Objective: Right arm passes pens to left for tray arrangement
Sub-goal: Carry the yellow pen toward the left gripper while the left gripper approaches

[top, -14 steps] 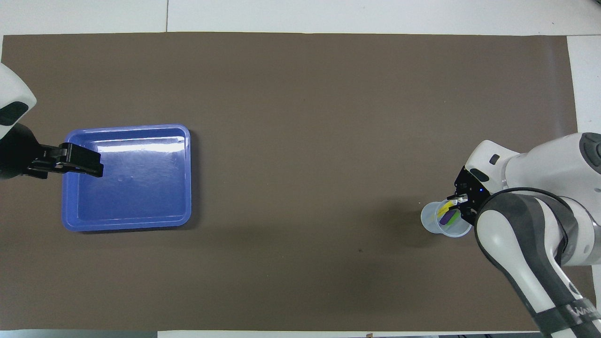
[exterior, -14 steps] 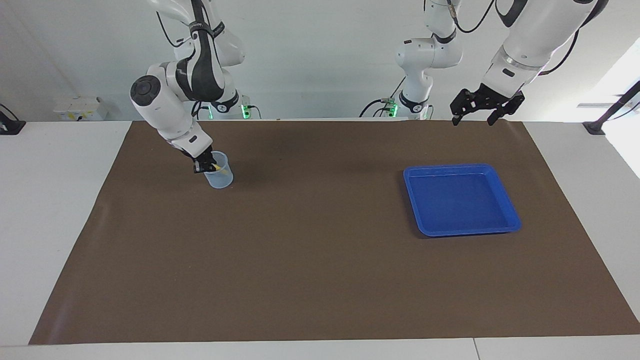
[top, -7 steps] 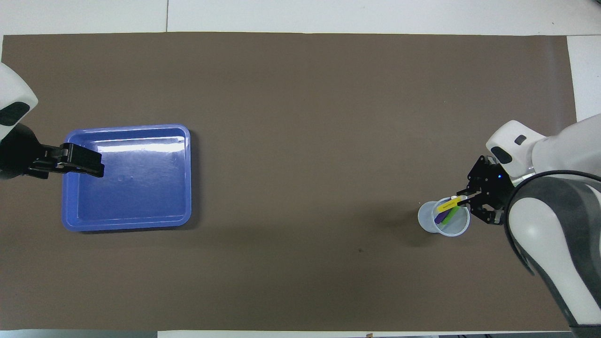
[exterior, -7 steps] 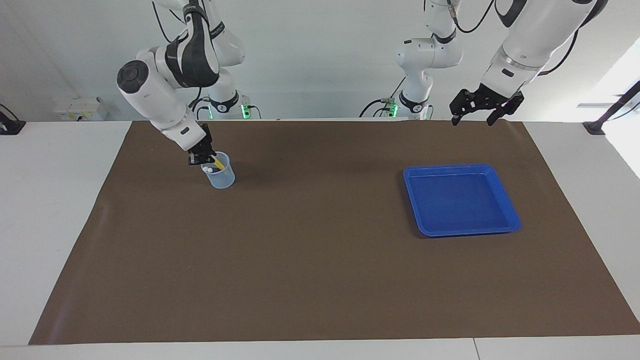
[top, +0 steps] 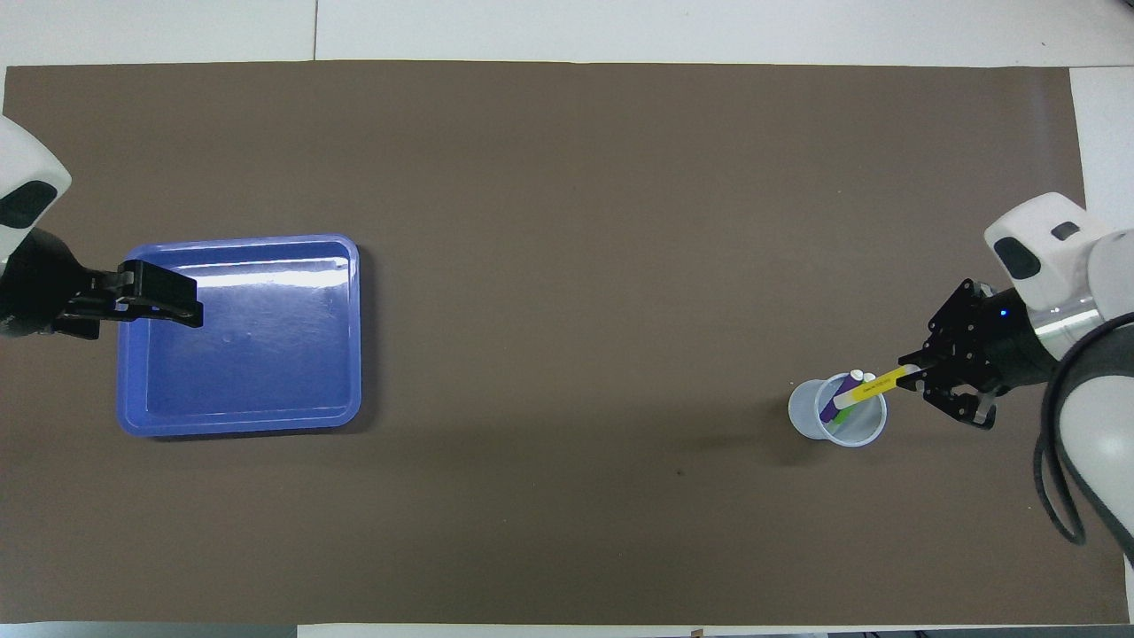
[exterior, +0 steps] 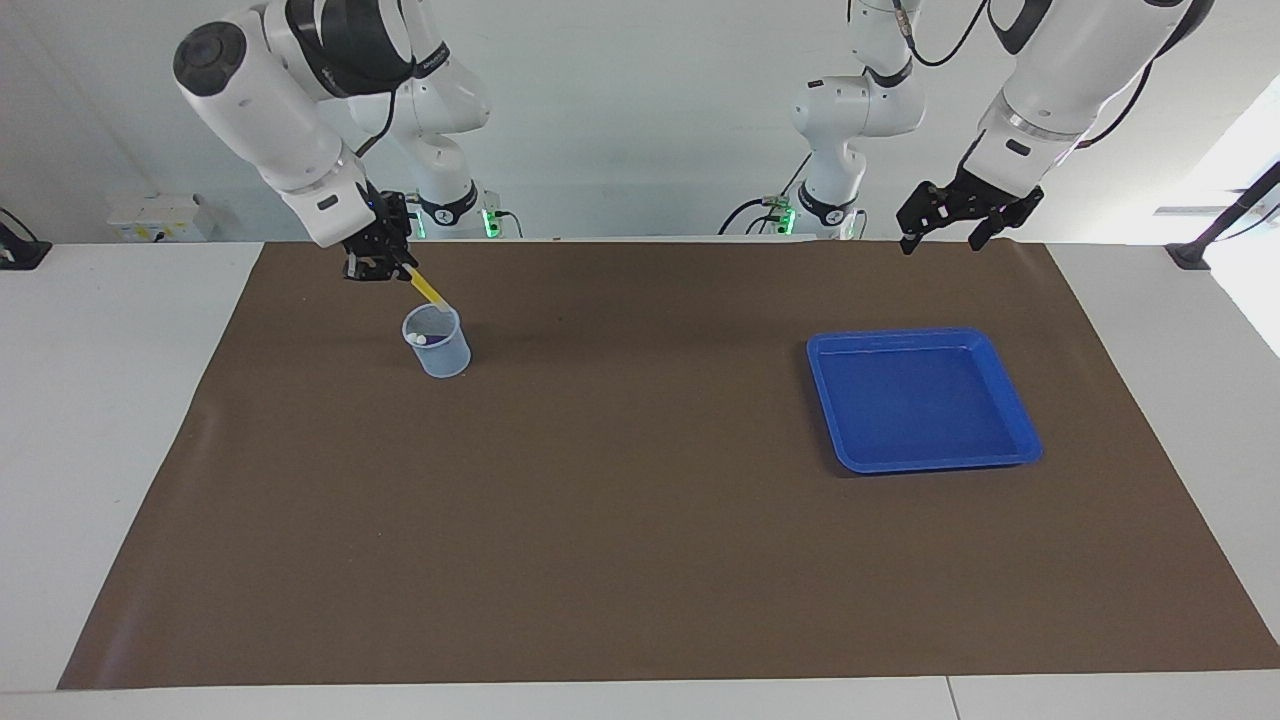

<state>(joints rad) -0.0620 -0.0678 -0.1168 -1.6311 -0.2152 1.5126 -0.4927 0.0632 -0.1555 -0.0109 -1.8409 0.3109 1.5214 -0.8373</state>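
Note:
My right gripper (exterior: 392,266) (top: 918,372) is shut on the upper end of the yellow pen (exterior: 428,288) (top: 873,384). The pen hangs slanted, its lower tip just over the mouth of a small translucent cup (exterior: 445,355) (top: 811,416). A purple pen (top: 835,400) with a whitish cap leans inside the cup, and a sliver of the green pen (top: 843,414) shows beside it. The blue tray (exterior: 920,400) (top: 266,354) lies toward the left arm's end of the table with nothing in it. My left gripper (exterior: 943,238) (top: 188,307) hangs open in the air over the tray's edge and waits.
A brown mat (exterior: 640,520) covers most of the white table. Between the cup and the tray lies a wide stretch of bare mat. The arms' bases stand along the table edge nearest the robots.
My right gripper has risen from the cup and drawn back toward its base, lifting the yellow pen out of the cup. The left gripper has barely moved.

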